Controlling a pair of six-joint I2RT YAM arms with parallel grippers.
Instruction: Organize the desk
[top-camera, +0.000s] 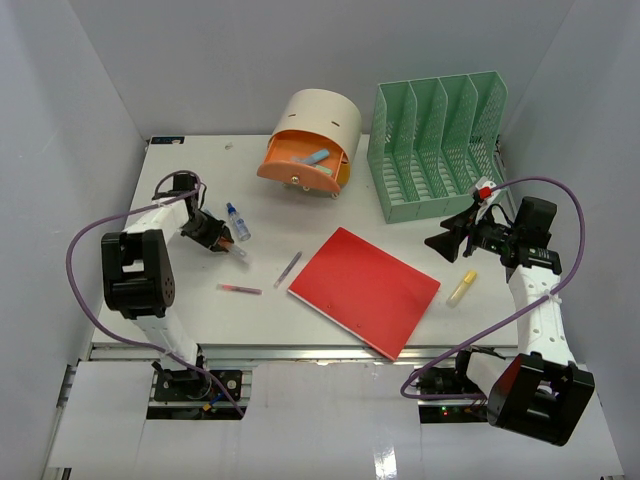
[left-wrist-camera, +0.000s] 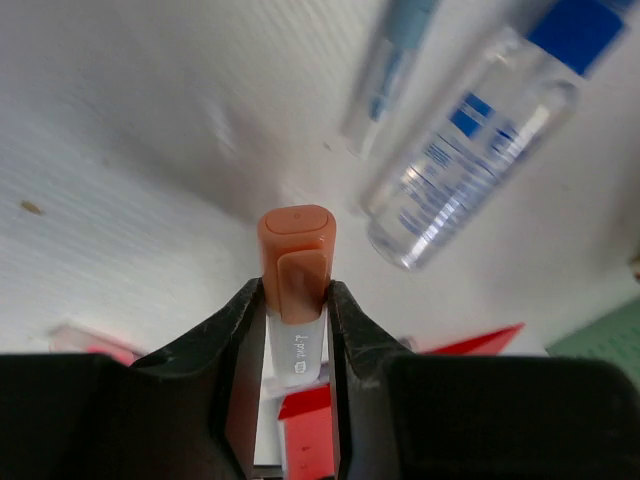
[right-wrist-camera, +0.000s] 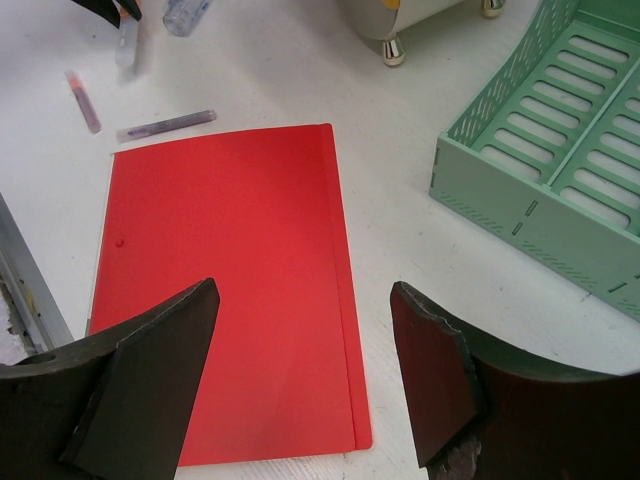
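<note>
The left gripper (left-wrist-camera: 297, 300) is clenched on an orange-capped pen (left-wrist-camera: 297, 255), its fingers pressing the cap itself, low over the desk (top-camera: 200, 190); the right gripper (right-wrist-camera: 302, 300) hangs wide and holds nothing above the red folder (right-wrist-camera: 230, 280). The grip looks centred, so I would raise the pen straight up before swinging away, since the clear blue-capped bottle (left-wrist-camera: 470, 150) lies just beside the cap and a sideways drag could roll it; a slow lift should also show whether the smooth cap slips. The desk is a flat white tabletop with a metal rail along its near edge, lying under both arms; loose pens, a yellow highlighter (top-camera: 462, 288), an orange drawer box (top-camera: 310, 140) and a green file rack (top-camera: 435, 150) sit scattered on it.
</note>
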